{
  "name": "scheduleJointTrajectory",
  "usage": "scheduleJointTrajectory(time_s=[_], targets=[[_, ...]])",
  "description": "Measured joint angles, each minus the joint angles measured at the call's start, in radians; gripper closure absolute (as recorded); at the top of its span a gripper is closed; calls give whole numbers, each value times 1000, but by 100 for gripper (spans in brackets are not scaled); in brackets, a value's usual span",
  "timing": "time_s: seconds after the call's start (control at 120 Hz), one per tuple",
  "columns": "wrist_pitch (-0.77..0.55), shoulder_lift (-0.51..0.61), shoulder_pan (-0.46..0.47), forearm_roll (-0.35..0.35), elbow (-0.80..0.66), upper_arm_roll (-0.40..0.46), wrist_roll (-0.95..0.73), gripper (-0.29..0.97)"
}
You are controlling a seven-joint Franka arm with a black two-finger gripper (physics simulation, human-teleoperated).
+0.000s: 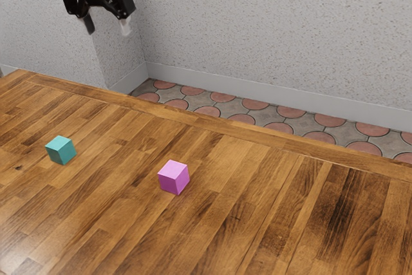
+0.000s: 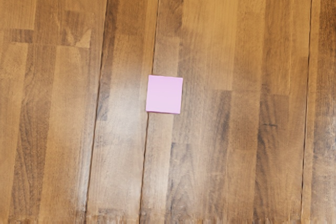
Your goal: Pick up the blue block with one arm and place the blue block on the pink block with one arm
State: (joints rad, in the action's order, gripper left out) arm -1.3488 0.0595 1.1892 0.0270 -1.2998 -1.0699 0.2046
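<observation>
**Simulated tabletop scene, exterior and wrist views.** Nearest the exterior camera, the wooden table [image 1: 270,223] is shown as a surface of brown planks with dark grain streaks. On it the pink block [image 1: 174,176] is seen resting flat, one corner turned toward the camera, with nothing on its top face. Farther back and toward the exterior view's left, the blue block [image 1: 60,149] (rendered in a blue-green tone) is found resting on the same planks. It is well apart from the pink block and untouched by the arm.

Beyond the table's far edge, a floor [image 1: 283,117] of round reddish tiles set in grey is shown. It is bounded by a pale baseboard [image 1: 270,91] and a speckled grey wall [image 1: 270,24], which forms a corner behind the arm.

High above the table, at the exterior view's upper left, the black gripper [image 1: 107,27] is held in the air. Its two fingers [image 1: 89,25] are spread apart and pointed downward, and nothing is gripped between them. One finger is rendered dark, the other pale.

In the wrist view the pink block [image 2: 165,94] is seen from above as a single square face lying on the table [image 2: 252,129]. One of its edges is laid along a seam between two planks, and its sides are set nearly parallel to the plank lines.
</observation>
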Motion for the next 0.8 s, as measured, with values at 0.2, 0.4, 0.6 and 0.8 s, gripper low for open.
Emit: scheduleJointTrajectory(time_s=[0.2, 0.4, 0.6, 0.8], targets=[[-62, 11, -604, 6, -42, 299, -3, 2], [-89, 22, -1270, 9, -42, 985, -14, 2], [-99, 6, -1333, 10, -48, 1046, -21, 2], [-315, -44, -1260, 8, -459, 901, -25, 2]])
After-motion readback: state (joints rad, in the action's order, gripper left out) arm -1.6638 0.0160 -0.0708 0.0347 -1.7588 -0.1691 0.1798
